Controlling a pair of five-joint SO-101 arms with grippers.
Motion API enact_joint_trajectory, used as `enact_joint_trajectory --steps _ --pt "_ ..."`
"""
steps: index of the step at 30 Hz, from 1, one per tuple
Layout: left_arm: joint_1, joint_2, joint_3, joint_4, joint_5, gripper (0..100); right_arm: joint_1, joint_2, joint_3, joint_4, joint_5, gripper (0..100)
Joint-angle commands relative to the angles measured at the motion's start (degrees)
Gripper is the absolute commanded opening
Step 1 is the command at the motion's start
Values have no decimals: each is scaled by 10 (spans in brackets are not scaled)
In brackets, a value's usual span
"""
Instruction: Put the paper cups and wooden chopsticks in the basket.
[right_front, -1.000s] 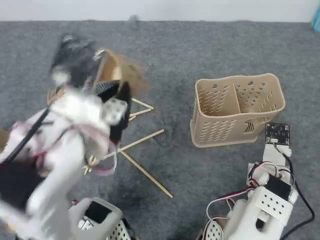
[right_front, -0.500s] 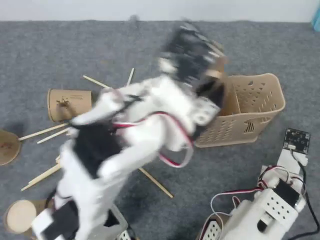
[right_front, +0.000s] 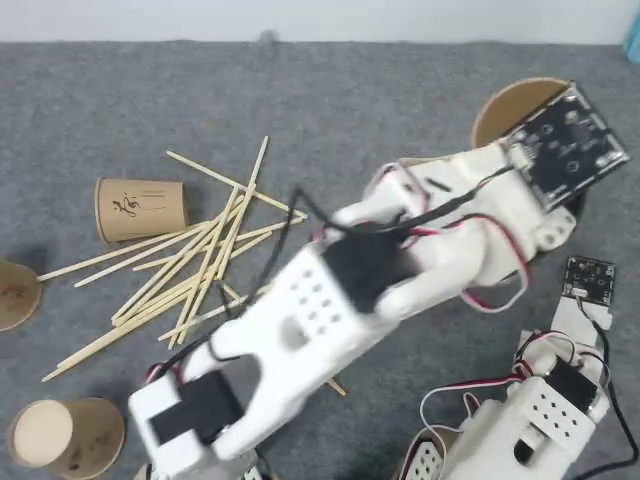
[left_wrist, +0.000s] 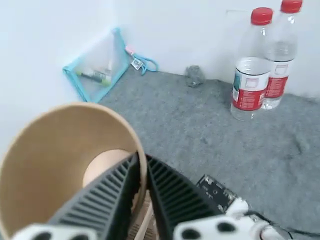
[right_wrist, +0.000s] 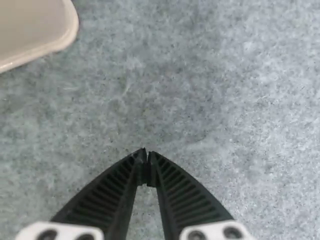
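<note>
Though left arm (right_front: 330, 300) overlies the basket (right_wrist: 30, 25), left pincer (left_wrist: 142, 162) nipping cut-off paper cup (left_wrist: 50, 150)

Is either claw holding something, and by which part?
The left gripper pinches a paper cup by its rim, one finger inside, one outside. The right gripper is shut, holding nothing.

Plain office or lab corner here: grey carpet (right_front: 380, 100) runs up to a bare white wall (left_wrist: 190, 30), two water bottles (left_wrist: 250, 85), clear pouch (left_wrist: 100, 65) propped alongside.
</note>
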Motion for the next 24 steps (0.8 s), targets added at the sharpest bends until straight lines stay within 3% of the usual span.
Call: enact_joint_trajectory --steps 1,18,24 --pt "-13 30 -18 -26 -7 10 -4 -11 -4 -12 -4 8" --pt "-41 95 -16 13 -7 13 -17 -11 -3 -13 -2 8" --pt "-44 67 -80 93 -6 127 -18 -11 -3 -13 -2 8"
